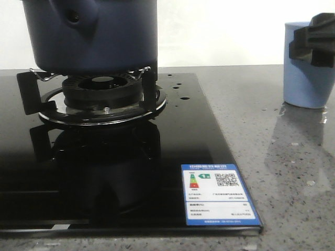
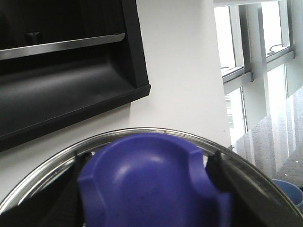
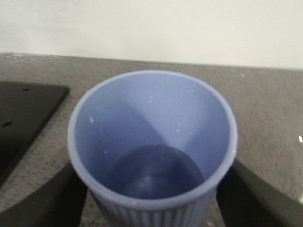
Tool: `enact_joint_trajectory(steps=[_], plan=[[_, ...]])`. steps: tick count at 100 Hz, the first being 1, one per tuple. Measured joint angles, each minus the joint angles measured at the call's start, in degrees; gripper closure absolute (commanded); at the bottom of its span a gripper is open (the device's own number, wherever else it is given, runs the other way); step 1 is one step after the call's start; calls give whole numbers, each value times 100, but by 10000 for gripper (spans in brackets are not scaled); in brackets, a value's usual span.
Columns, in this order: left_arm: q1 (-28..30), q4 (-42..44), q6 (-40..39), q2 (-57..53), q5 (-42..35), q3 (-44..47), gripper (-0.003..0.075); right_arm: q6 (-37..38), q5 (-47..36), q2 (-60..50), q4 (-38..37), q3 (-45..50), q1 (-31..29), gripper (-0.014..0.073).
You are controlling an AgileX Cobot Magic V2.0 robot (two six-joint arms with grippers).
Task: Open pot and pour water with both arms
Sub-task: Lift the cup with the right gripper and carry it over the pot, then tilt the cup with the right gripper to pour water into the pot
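Observation:
The dark navy pot (image 1: 104, 36) stands on the gas burner (image 1: 102, 89), its stubby handle (image 1: 78, 15) facing me; its top is cut off by the front view's upper edge. In the left wrist view my left gripper (image 2: 147, 189) is shut on the blue lid knob (image 2: 151, 179), with the lid's steel rim (image 2: 142, 131) behind it. I cannot tell whether the lid rests on the pot. A light blue ribbed cup (image 1: 303, 78) stands on the counter at the right, with a little water (image 3: 156, 172) in it. My right gripper (image 3: 151, 194) is shut on the cup (image 3: 151, 118).
A black glass hob (image 1: 199, 136) with a blue energy label (image 1: 217, 193) lies on the grey speckled counter (image 1: 282, 157). Water drops (image 1: 180, 89) dot the hob near the burner. A dark range hood (image 2: 66, 85) and a window (image 2: 251, 47) are behind the lid.

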Motion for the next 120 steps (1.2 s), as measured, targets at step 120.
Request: enact_joint_trajectory(steps=[120], plan=[[0,62,-460,-830,-956,170,407,10,4611,1563,-3988,-5706,1704,345]])
